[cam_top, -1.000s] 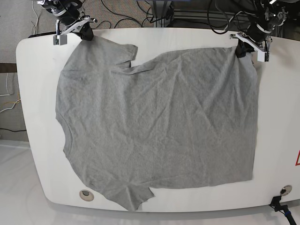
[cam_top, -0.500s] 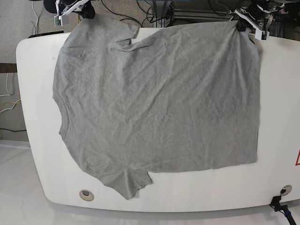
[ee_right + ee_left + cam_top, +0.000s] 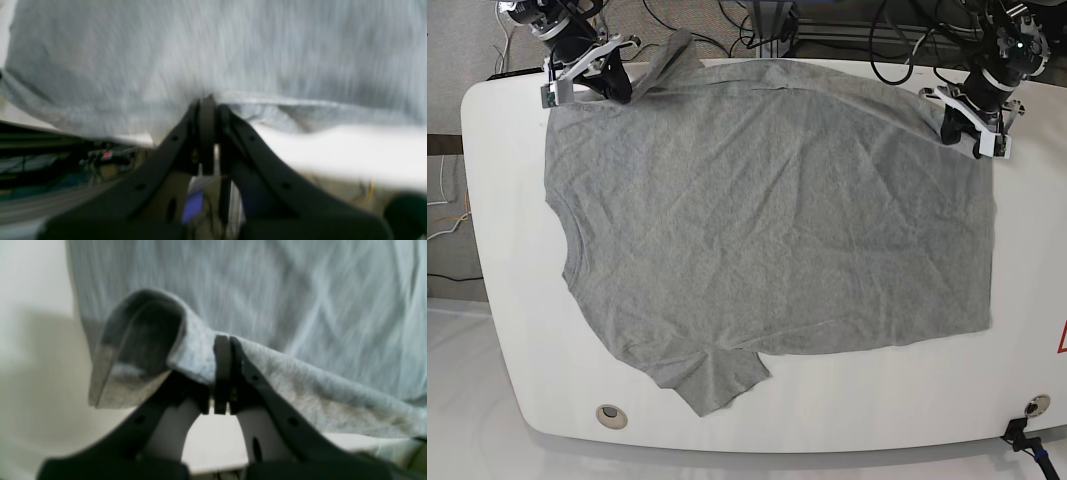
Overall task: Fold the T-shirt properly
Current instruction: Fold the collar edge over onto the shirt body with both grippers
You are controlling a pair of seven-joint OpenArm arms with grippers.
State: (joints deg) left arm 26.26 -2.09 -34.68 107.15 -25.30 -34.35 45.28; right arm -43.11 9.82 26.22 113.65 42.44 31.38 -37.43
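White table (image 3: 487,300), cables behind. Right gripper (image 3: 587,78) at 11 o'clock, clamped on T-shirt (image 3: 767,220); shirt spread flat over centre, sleeve at 6. Left gripper (image 3: 972,120) at 1 o'clock, clamped on corner. No folds yet; all folding remains.

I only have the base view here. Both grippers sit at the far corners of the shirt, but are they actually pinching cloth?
Observer: Yes for the left gripper; its wrist view shows the jaws shut on a fold of the T-shirt.
Operator: And the right?
Observer: The right gripper is shut on the T-shirt's edge too.
Operator: Anything loose near the left grip?
Observer: Beside the jaws, the cloth curls into an open loop, lifted off the table.
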